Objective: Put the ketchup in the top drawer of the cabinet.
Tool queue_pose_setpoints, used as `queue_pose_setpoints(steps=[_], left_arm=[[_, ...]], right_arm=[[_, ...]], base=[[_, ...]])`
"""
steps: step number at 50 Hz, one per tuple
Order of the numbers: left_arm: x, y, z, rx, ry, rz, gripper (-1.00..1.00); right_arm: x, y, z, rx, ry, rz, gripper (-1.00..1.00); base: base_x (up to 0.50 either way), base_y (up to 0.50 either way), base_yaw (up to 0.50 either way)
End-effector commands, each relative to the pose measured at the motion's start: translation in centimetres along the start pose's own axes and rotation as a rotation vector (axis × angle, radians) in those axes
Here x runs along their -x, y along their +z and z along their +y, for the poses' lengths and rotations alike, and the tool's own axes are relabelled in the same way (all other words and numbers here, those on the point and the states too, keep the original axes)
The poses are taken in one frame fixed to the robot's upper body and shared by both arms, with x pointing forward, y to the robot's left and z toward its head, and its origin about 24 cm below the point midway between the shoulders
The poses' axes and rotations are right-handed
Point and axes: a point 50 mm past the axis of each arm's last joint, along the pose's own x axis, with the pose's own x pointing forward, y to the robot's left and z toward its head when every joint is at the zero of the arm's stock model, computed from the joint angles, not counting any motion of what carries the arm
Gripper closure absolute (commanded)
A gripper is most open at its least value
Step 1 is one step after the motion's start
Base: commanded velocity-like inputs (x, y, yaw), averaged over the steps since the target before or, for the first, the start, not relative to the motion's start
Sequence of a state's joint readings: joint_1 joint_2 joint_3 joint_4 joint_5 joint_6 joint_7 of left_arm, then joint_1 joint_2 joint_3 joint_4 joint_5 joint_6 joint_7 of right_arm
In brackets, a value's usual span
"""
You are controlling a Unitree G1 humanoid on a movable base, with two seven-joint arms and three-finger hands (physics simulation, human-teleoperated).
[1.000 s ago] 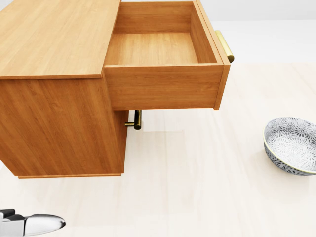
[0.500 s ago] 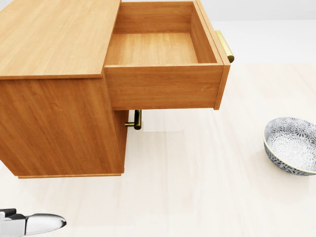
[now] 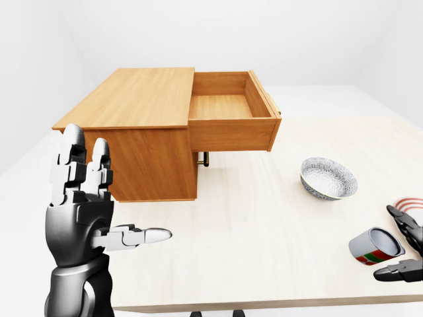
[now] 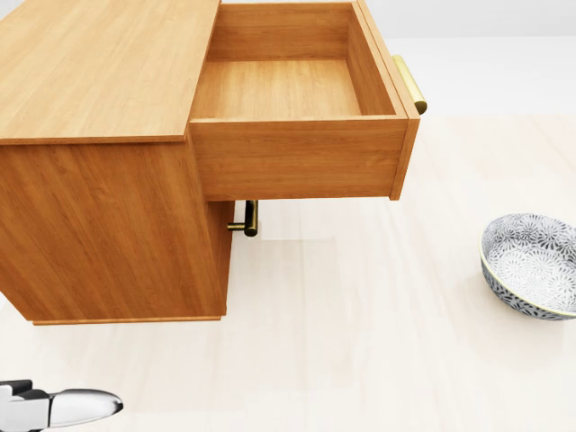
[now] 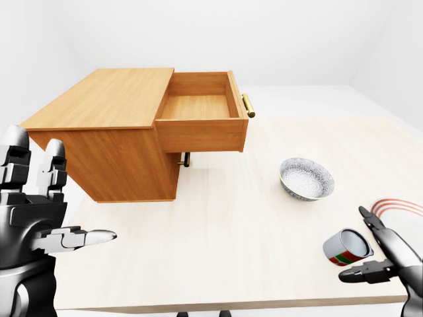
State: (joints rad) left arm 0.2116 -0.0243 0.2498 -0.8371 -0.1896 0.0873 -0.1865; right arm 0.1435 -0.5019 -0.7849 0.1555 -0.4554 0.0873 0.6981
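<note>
The wooden cabinet (image 3: 132, 99) stands at the left of the table, its top drawer (image 4: 279, 90) pulled out and empty inside. The ketchup (image 5: 347, 247), a small container with a red and green label, lies on its side at the bottom right of the eye views, grey end toward me. My right hand (image 5: 360, 247) is open, its fingers spread about the ketchup without closing on it. At the left my left hand (image 3: 112, 198) is raised, open and holding nothing, apart from the cabinet. Only its thumb tip (image 4: 85, 407) shows in the head view.
A patterned grey bowl (image 3: 328, 178) sits on the table right of the cabinet. A red-ringed plate (image 5: 400, 206) shows at the right edge. A brass handle (image 4: 249, 219) of the lower drawer juts out under the open one. The table's near edge runs along the bottom.
In the head view my left thumb tip has crept slightly to the right. The cabinet, drawer and bowl have not moved.
</note>
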Motion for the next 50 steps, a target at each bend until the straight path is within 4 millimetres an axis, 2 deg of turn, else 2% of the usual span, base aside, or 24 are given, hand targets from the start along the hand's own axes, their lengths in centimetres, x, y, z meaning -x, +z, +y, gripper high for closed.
queue_pose_setpoints(steps=[1, 21, 35, 37, 38, 39, 41, 50], left_arm=[[0.0, 0.0, 0.0, -0.001, 0.001, 0.001, -1.00], [0.1, -0.4, -0.2, -0.001, -0.003, 0.020, -1.00], [0.0, -0.5, -0.2, -0.001, -0.002, 0.023, -1.00], [0.0, -0.5, -0.2, -0.001, -0.002, 0.022, -1.00], [0.0, -0.4, -0.2, -0.002, -0.002, 0.020, -1.00], [0.0, -0.4, -0.2, -0.001, -0.002, 0.020, -1.00], [0.0, -0.5, -0.2, -0.002, -0.003, 0.024, -1.00], [0.2, -0.8, -0.5, -0.001, -0.010, 0.043, -1.00]], right_arm=[[-0.1, -0.9, 0.3, -0.021, 0.023, 0.029, -1.00], [-0.1, -2.6, 1.2, -0.055, 0.060, 0.091, -1.00], [-0.3, -2.9, 1.4, -0.066, 0.075, 0.099, -0.99], [-0.3, -2.9, 1.4, -0.067, 0.075, 0.097, -0.79], [-0.3, -2.9, 1.4, -0.068, 0.075, 0.096, -0.61], [-0.3, -2.9, 1.4, -0.071, 0.077, 0.095, 0.28], [-0.4, -3.0, 1.6, -0.078, 0.084, 0.098, 1.00], [-0.6, -3.5, 2.1, -0.102, 0.109, 0.109, 1.00]], base=[[0.00, 0.00, 0.00], [0.00, 0.00, 0.00], [0.00, 0.00, 0.00], [0.00, 0.00, 0.00], [0.00, 0.00, 0.00], [0.00, 0.00, 0.00], [0.00, 0.00, 0.00], [0.00, 0.00, 0.00]])
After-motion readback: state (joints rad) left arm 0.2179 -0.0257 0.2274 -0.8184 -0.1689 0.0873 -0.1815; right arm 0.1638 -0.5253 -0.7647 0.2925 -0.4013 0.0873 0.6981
